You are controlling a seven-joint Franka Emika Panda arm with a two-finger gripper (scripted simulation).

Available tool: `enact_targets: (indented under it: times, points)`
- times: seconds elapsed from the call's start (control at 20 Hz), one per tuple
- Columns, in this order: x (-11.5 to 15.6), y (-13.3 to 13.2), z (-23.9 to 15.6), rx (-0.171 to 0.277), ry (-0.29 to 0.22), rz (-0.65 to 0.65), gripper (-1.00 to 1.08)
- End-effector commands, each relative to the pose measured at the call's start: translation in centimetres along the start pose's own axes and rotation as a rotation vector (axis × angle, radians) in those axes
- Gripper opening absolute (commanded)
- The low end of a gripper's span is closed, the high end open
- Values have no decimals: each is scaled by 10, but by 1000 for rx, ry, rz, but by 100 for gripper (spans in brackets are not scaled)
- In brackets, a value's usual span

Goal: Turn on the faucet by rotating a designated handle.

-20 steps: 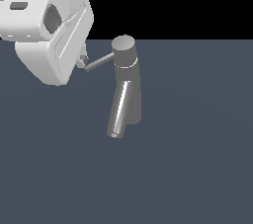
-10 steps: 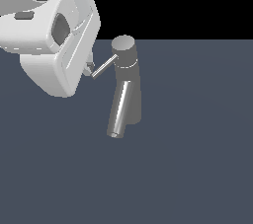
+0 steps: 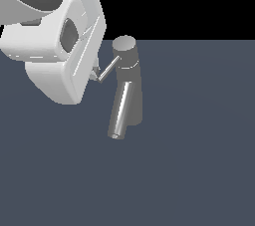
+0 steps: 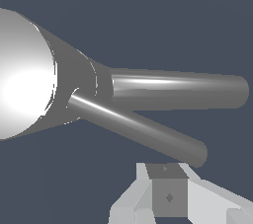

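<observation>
One arm, one tap: that is all we see on a flat blue-grey floor [image 3: 199,170] under a black backdrop.
faucet [image 3: 130,95]: we see it upright on the floor, slightly to the exterior view's left of centre, dark grey tapered body with a round flat cap [image 3: 124,44] on top.
spout [image 3: 120,110]: shiny tube, slanting down from the body toward the camera and a little to the exterior view's left, open end near the floor.
handle [image 3: 108,69]: thin grey rod leaving the cap sideways, angled down toward the exterior view's left; its free end sits right at the white gripper body.
gripper [image 3: 93,73]: bulky white housing fills the exterior view's upper left, beside the faucet; only a small tip shows next to the rod's end.
wrist view: we look along the tap from the cap side; the cap [image 4: 22,75] is a bright disc, the handle [image 4: 138,129] and spout [image 4: 178,90] both run out from it, the rod nearer the camera.
finger [image 4: 168,193]: we see one grey pad with white housing around it, just beside the handle's free end; we cannot say if it touches.
finger state: we cannot tell whether the fingers are spread or pressed together, since only part of the gripper shows in either view.
</observation>
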State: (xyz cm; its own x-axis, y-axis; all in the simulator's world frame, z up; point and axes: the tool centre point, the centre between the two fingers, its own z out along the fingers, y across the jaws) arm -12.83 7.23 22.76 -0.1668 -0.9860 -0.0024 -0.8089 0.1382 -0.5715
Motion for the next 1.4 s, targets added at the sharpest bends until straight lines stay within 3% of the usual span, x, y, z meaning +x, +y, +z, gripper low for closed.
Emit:
enact_targets:
  times: [0.0,1.35]
  points:
    - [11,1,1,-2,7,10,-100]
    - [73,12,2,-13,18,23,-100]
